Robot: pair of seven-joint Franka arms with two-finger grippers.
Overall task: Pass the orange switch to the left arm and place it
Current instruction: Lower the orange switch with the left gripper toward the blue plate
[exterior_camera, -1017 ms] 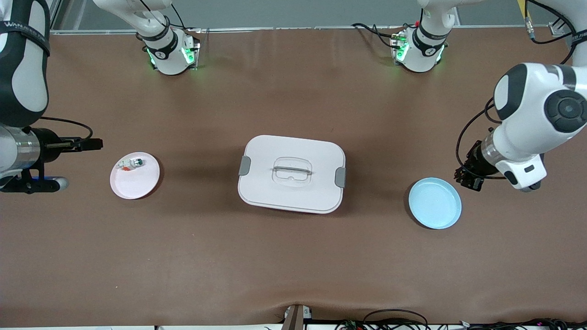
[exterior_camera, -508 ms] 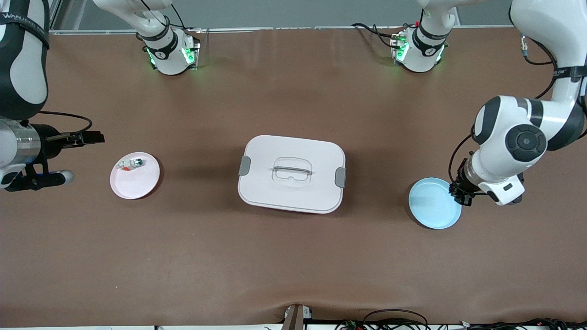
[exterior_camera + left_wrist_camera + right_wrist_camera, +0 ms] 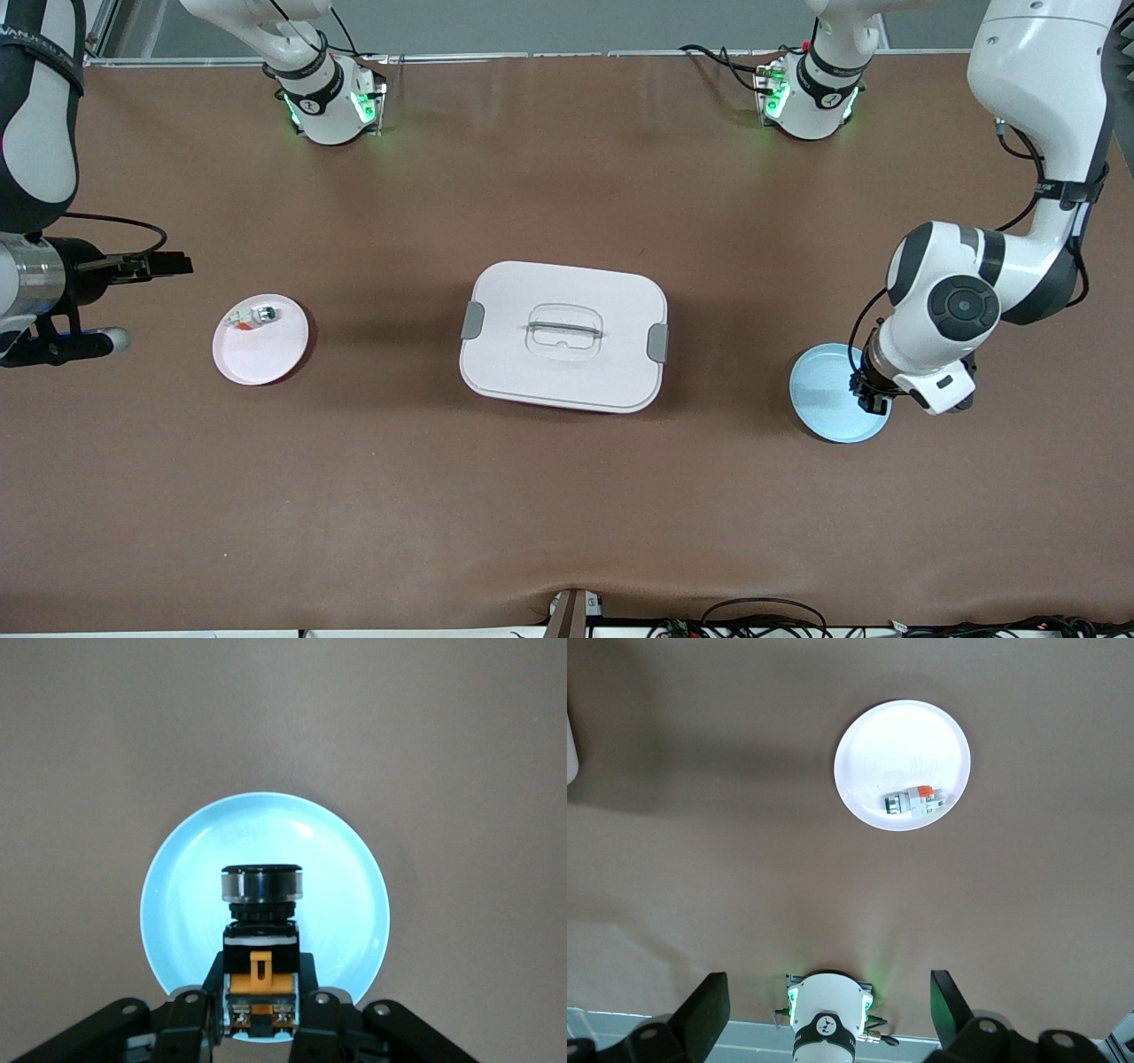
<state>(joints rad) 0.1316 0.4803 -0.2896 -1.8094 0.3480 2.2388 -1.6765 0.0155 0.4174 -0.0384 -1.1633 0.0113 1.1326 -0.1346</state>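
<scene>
**Holding the switch over the blue plate**

Looking from the front camera, you cannot see the left gripper (image 3: 873,400) well: the white wrist of the left arm (image 3: 944,306) covers most of it, and the orange switch does not show there at all. Only the left wrist view shows you the grip. In that view the orange switch (image 3: 260,950) sits between the two black fingers (image 3: 197,1020), which are pressed on its body; you see its black round cap and an orange piece on its side, but the button face is turned away from you. Below it lies the light-blue plate (image 3: 177,895), and the plate holds nothing.

The right arm (image 3: 35,133) is cut off at the edge of the front view, at its own end of the table. The right gripper (image 3: 164,264) hangs there in the air with its fingers spread wide and holds nothing; it waits.

The pink plate (image 3: 266,359) lies near the right arm's end of the table, and on it rests a small white-and-green part (image 3: 252,316) with a red-orange tip. The box (image 3: 563,335) stands closed in the middle of the table, between the two plates and well apart from both. What is inside the box you cannot tell.
</scene>
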